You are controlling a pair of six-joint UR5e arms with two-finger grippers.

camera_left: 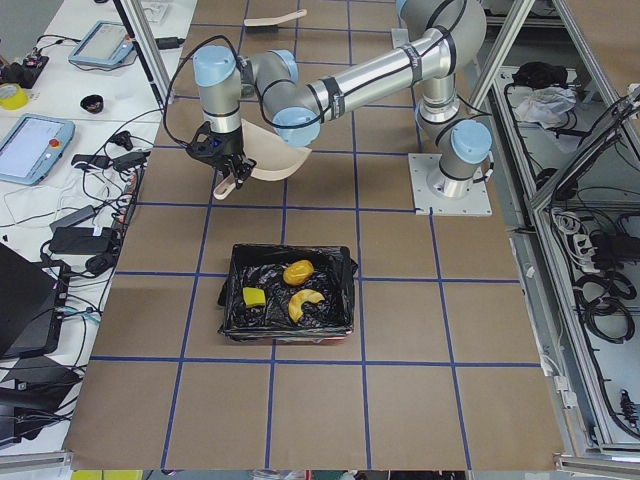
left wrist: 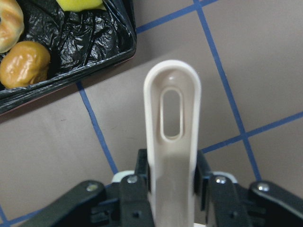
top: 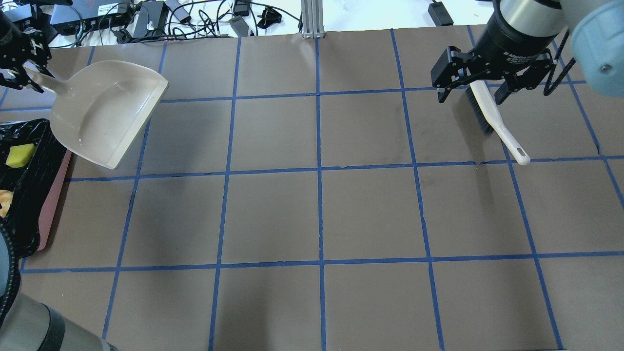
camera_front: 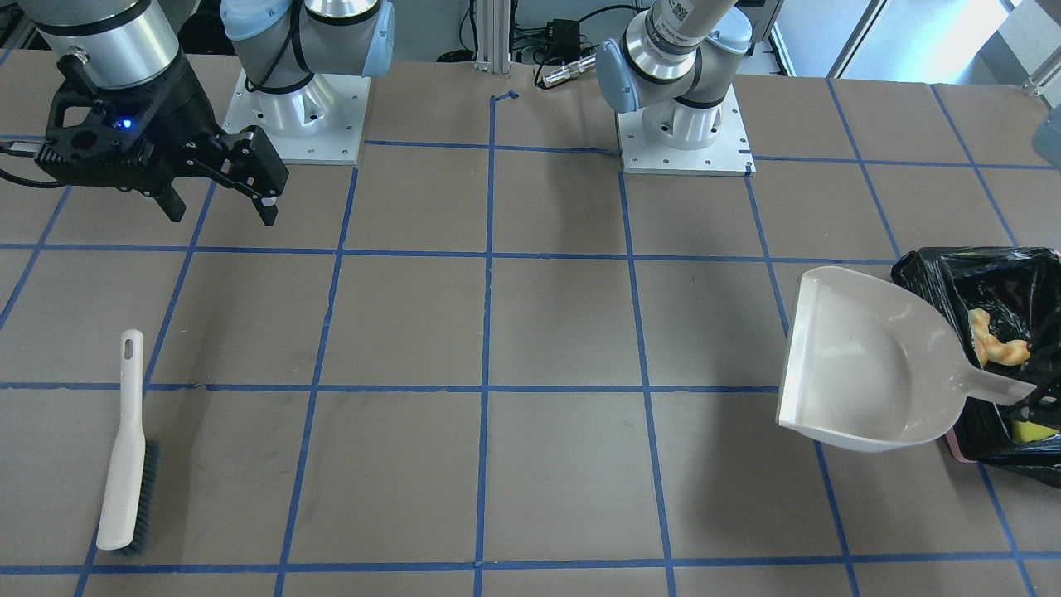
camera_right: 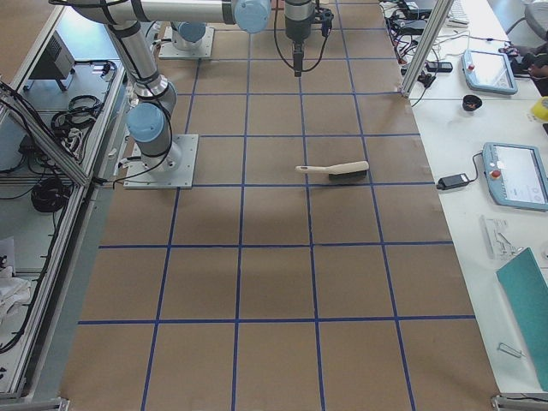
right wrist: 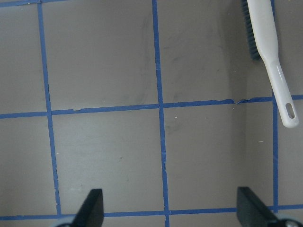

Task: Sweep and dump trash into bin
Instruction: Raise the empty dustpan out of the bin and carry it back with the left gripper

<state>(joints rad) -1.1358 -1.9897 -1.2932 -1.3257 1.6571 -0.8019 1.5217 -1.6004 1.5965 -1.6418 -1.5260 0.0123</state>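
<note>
Pink bin (top: 51, 200) holding three trash scraps (camera_left: 298, 272), left fingers (left wrist: 141, 165) clamping dustpan handle (left wrist: 172, 158), right fingers (right wrist: 246, 204) spread

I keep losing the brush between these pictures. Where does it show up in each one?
Front-facing: brush lies lower left.
Overhead: brush upper right.
Left side: brush small, at the far top edge.
Right side: brush near the centre.
Left wrist: not in it.
Right wrist: brush in the top right corner.
Shared landmark: the blue tape line that its handle crosses.
</note>
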